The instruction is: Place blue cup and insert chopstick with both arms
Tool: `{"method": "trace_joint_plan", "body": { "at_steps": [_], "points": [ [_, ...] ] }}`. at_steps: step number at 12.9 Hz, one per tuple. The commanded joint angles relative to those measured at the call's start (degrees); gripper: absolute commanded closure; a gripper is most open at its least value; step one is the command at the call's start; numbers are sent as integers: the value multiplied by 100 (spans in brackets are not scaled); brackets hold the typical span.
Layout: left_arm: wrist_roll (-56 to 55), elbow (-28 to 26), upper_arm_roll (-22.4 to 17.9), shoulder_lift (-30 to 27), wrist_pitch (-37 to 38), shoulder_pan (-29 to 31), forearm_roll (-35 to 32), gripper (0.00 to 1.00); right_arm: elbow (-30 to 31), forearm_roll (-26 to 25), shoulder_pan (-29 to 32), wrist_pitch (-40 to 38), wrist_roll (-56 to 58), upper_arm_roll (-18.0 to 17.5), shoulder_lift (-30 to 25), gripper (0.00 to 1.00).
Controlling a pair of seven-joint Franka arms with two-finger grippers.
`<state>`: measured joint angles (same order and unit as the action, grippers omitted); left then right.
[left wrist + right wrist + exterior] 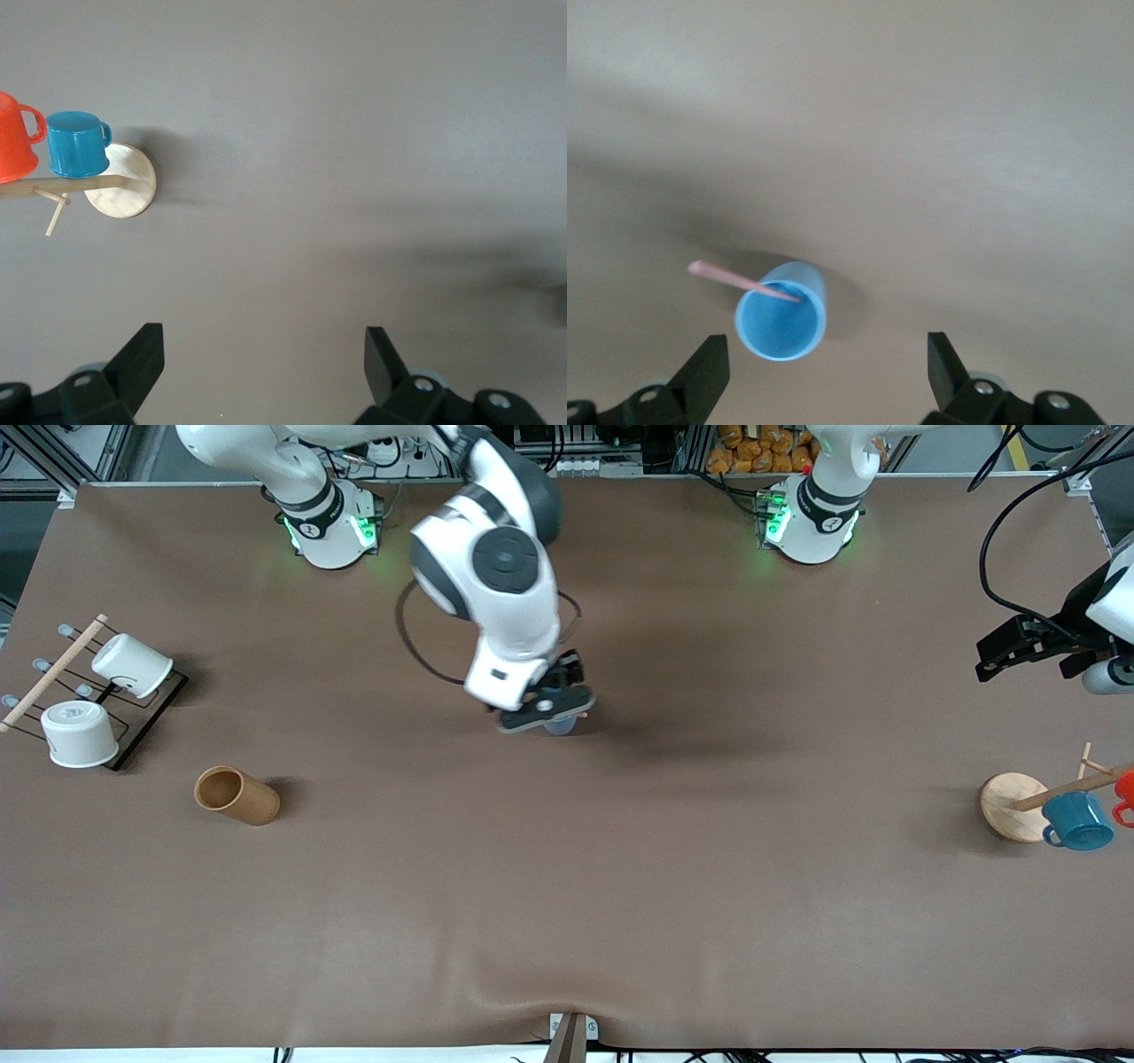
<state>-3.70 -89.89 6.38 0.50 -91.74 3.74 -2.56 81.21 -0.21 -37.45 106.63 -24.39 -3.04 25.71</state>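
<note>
- Front view: the blue cup (561, 724) stands on the bench (567, 886) near its middle, mostly hidden under the right hand (551, 710), which hangs directly over it. Only a sliver of blue shows below the hand. The left hand (1028, 651) waits in the air at the left arm's end of the bench, above the wooden rack (1014, 806) with its teal mug (1076, 821), well apart from the cup.
- Left wrist view: the left hand (264, 372) has its fingers spread wide and holds nothing; the cup does not show here.
- Right wrist view: the blue cup (782, 312) stands upright, mouth up, with the chopstick (741, 280) leaning in it, one end inside, the other poking out over the rim at a slant. The right hand (829, 372) is wide open and empty, its fingers clear of the cup.
- Judgement: cup set and stick inserted, so what remains is to draw the right hand back, already lifted well clear of the stick's slanted free end.
</note>
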Motion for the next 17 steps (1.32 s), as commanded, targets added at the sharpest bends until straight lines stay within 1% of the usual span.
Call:
{"method": "trace_joint_plan", "body": {
  "at_steps": [1, 4, 6, 7, 8, 9, 10, 12, 14, 17],
  "points": [
    [80, 77, 47, -86, 235, 39, 98, 0, 158, -23, 885, -492, 74, -100, -574, 0],
    [80, 85, 65, -94, 253, 12, 98, 0, 237, -6, 1834, -923, 1082, -100, -1083, 0],
    [80, 85, 108, -94, 253, 12, 98, 0, 753, -6, 2502, -1109, 1724, -65, -1732, 0],
    [80, 85, 117, -94, 253, 12, 98, 0, 947, -6, 2853, -1135, 2058, -39, -2031, 0],
    [80, 85, 117, -94, 253, 12, 98, 0, 1027, -6, 3161, -1327, 2461, 48, -2252, 0],
    [89, 85, 117, -103, 253, 30, 98, 0, 993, -6, 3208, -1572, 2753, 345, -2376, 0],
    [80, 94, 126, -103, 262, 30, 98, 0, 984, -6, 3243, -1705, 2808, 566, -2508, 0],
    [80, 173, 126, -103, 297, 12, 98, 0, 976, -49, 3392, -2073, 2774, 787, -2702, 0],
    [71, 234, 118, -94, 297, 21, 89, 0, 897, -50, 3568, -2443, 2651, 788, -2816, 0],
    [71, 296, 117, -86, 297, 12, 89, 0, 896, 3, 3552, -2551, 2088, 788, -2878, 0]
  ]
}}
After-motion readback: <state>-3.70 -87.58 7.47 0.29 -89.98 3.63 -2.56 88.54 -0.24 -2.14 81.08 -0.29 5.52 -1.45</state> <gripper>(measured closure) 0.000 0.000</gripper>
